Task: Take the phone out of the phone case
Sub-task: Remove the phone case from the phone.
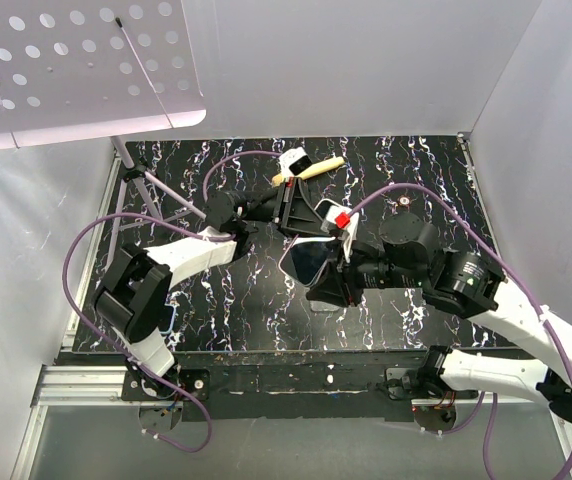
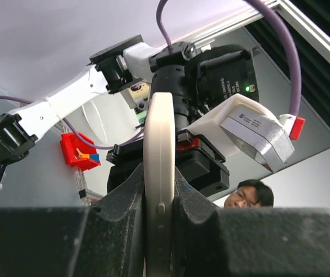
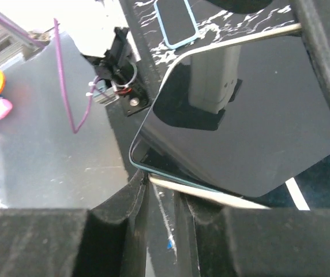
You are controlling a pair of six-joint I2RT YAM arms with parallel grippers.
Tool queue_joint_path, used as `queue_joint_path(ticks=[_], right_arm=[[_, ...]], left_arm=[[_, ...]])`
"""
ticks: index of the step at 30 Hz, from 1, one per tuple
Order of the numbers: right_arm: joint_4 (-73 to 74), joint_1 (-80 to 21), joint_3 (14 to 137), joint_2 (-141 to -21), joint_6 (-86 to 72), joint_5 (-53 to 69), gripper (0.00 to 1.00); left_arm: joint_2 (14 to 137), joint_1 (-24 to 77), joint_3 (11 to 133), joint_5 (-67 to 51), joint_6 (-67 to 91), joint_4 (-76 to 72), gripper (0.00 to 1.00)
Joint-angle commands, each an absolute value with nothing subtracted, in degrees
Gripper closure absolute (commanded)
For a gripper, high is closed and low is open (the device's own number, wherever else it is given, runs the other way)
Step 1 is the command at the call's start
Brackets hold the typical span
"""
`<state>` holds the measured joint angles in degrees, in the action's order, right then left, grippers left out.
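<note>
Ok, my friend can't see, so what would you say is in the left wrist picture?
Two dark jaws pinch a thin cream phone standing on its edge, seen from very close below. Behind it looms the other robot arm with a purple cable, and a person with glasses peeks in.

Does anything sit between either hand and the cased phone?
Nothing visible does. The left hand is shut on the phone's pale edge and the right hand on its thin rim, both in direct contact.

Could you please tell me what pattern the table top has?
The table top is black with white marble veining, clearest in the top external view.
</note>
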<state>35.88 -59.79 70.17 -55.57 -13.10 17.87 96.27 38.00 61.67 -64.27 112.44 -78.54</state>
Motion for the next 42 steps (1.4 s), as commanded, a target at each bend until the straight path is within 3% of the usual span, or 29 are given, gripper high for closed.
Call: queue_joint_path(ticks=[1,7,12,15,17,18,21,23,27,33,42], right_arm=[[17.15,-60.12,65.94,-51.95,-7.47,4.95,0.99],[15.03,-59.94,58.37,-49.75,-11.67,-9.03,0.99],[16.95,-59.15,54.15,-47.73,-22.38,-11.42,0.98],[22.04,-57.57,54.57,-46.94,-30.38,-8.98,0.65],[25.73,-56.78,55.54,-46.67,-34.69,-5.82,0.52],[27.75,-56.43,56.16,-46.5,-37.07,-4.67,0.39],[31.98,-55.46,58.09,-45.97,-41.91,-0.45,0.26],[32.87,-55.28,59.67,-45.36,-44.02,3.07,0.23],[31.56,-55.28,62.4,-42.72,-47.28,4.92,0.28],[23.39,-55.11,65.56,-44.02,-49.04,12.56,0.62],[22.94,-53.53,66.45,-46.67,-48.34,11.16,0.61]], left_arm=[[97.29,39.46,61.52,-59.07,120.84,-83.31,1.0],[97.12,39.46,62.4,-57.39,123.14,-85.87,1.0],[93.27,39.2,60.92,-55.82,115.78,-78.17,1.0],[87.56,38.5,59.16,-54.49,103.5,-64.48,1.0],[83.08,37.45,57.84,-52.13,92.51,-52.89,1.0],[80.01,36.75,57.31,-50.38,87.94,-46.82,1.0],[74.72,35.07,56.51,-44.84,77.99,-33.96,1.0],[72.7,34.63,57.3,-41.93,73.06,-27.8,1.0],[70.67,34.45,58.89,-38.68,66.9,-20.58,1.0],[70.14,34.37,59.06,-37.53,66.18,-19.6,1.0],[70.31,34.37,58.54,-37.53,67.94,-20.74,1.0]])
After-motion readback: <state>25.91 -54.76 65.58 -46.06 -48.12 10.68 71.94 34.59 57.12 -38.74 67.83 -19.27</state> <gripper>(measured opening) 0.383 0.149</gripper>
